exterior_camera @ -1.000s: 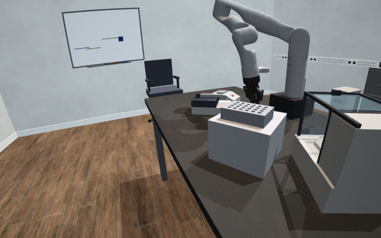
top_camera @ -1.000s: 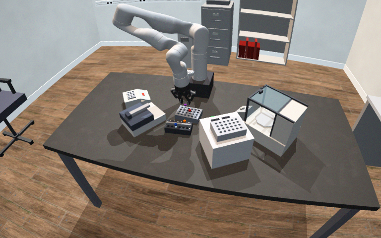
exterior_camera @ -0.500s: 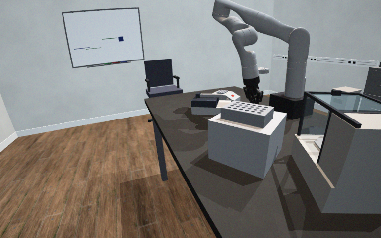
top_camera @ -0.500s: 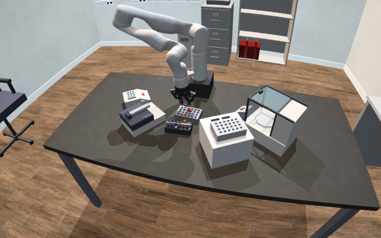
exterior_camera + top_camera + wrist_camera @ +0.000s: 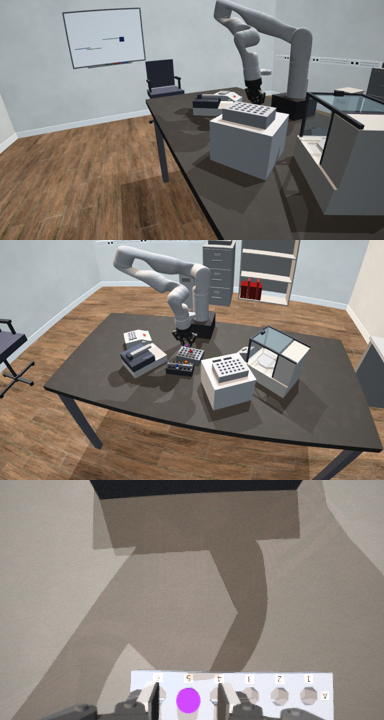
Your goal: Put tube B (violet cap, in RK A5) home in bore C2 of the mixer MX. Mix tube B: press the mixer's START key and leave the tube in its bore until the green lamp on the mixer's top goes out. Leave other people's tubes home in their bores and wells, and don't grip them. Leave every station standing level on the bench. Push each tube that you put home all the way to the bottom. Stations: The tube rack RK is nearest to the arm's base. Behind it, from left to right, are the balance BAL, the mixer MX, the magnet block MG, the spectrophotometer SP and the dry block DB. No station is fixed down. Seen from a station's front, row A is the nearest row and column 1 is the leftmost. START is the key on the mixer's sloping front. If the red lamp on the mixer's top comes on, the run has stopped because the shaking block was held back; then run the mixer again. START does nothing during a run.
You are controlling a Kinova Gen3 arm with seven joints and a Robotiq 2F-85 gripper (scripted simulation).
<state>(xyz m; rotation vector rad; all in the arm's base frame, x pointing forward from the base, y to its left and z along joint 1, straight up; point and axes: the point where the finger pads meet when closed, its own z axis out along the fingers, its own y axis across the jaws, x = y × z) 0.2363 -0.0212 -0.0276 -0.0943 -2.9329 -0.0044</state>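
Observation:
Tube B's violet cap [image 5: 186,345] [image 5: 188,700] stands in A5 of the grey rack RK [image 5: 199,356] [image 5: 324,711]. My gripper [image 5: 187,343] [image 5: 256,101] [image 5: 188,699] is partly open, pointing down above RK. In the wrist view one fingertip shows on each side of the cap, with a gap on both sides. The height of the tips over the cap is hard to tell. The mixer MX [image 5: 232,395] [image 5: 240,148] stands level; its bores look empty. Two strips on its top are dark. A small green spot shows behind its top edge; the START key cannot be made out.
A red cap [image 5: 191,351] is in RK. The magnet block MG [image 5: 172,371] holds tubes with orange [image 5: 186,361] and blue [image 5: 176,365] caps. The spectrophotometer SP [image 5: 140,370] and dry block DB [image 5: 137,332] stand beyond. The glass-sided balance BAL [image 5: 271,384] is beside MX.

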